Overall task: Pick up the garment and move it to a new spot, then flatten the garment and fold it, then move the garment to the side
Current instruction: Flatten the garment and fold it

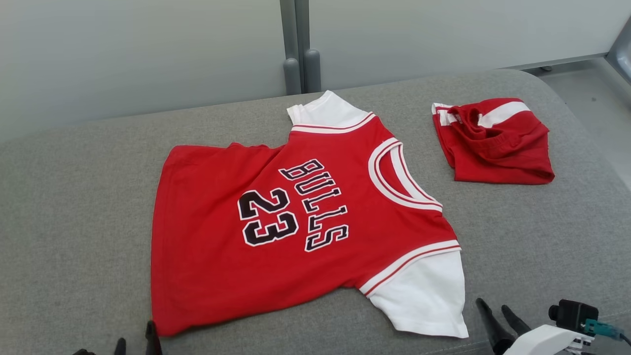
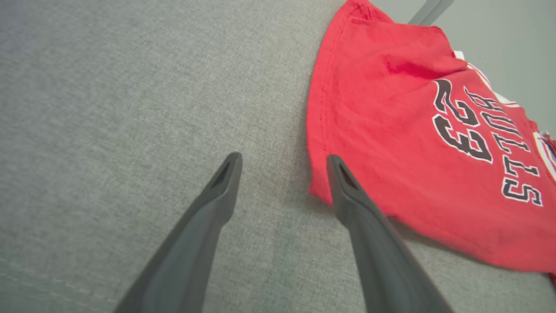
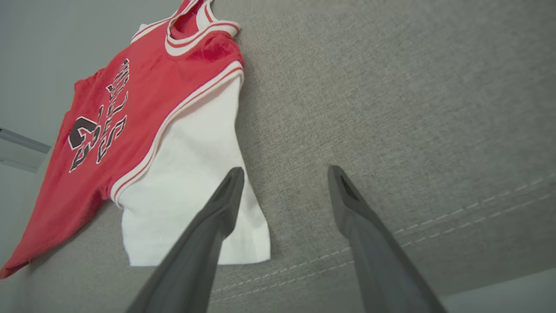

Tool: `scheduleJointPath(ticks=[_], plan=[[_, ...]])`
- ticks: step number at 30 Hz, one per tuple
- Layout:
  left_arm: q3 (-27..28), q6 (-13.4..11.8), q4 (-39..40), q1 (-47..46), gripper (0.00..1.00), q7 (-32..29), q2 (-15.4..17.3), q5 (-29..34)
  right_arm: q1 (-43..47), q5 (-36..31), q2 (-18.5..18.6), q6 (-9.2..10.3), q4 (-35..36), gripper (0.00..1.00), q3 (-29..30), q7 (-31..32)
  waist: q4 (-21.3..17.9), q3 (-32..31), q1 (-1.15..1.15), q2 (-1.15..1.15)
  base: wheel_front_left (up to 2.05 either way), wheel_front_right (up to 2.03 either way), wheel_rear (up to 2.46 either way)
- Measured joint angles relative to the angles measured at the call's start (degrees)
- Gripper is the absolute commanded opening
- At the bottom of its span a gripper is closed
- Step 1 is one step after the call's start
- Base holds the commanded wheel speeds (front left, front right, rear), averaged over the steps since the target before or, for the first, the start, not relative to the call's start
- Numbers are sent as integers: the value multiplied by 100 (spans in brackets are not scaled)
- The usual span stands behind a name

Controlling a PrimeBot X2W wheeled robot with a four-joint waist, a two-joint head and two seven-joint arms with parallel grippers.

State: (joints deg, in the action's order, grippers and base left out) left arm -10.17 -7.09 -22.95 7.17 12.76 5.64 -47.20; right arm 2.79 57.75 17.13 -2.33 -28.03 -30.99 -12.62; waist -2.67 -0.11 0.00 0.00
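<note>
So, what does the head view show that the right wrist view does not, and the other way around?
Head view, not the right wrist view: the folded red shorts, lying apart from the jersey on the robot's right, and the left gripper by the jersey's hem corner.

Right wrist view, not the head view: the double line of stitching near the cushion's edge.

Both: the red jersey spread flat, its near white sleeve, the grey cushion, and the right gripper, open, by that sleeve's corner.

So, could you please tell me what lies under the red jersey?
Grey cushion shows all around the jersey, which lies flat on it. Anything beneath the fabric is hidden.
</note>
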Motion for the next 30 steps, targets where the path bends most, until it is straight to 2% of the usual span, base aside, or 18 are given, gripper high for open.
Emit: scheduleJointPath(ticks=[10,14,17,20,30], plan=[[247,-1,334,-5,100,149,319,1026,-603,-955,389,254,321,100,188,-151,-31,-68,0,0,0,0,0],[255,-1,625,-28,100,149,282,1383,-894,-1422,471,458,628,100,271,-156,-33,-96,0,0,0,0,0],[346,-1,982,-125,100,149,105,1697,-1128,-1867,435,599,1149,100,544,-156,-27,-122,0,0,0,0,0],[391,-1,1212,-207,100,149,36,1907,-1244,-2108,377,619,1485,100,662,-158,-24,-138,0,0,0,0,0],[278,-1,1480,-194,100,149,-110,2407,-1131,-2637,49,758,1973,100,734,-181,-26,-193,0,0,0,0,0]])
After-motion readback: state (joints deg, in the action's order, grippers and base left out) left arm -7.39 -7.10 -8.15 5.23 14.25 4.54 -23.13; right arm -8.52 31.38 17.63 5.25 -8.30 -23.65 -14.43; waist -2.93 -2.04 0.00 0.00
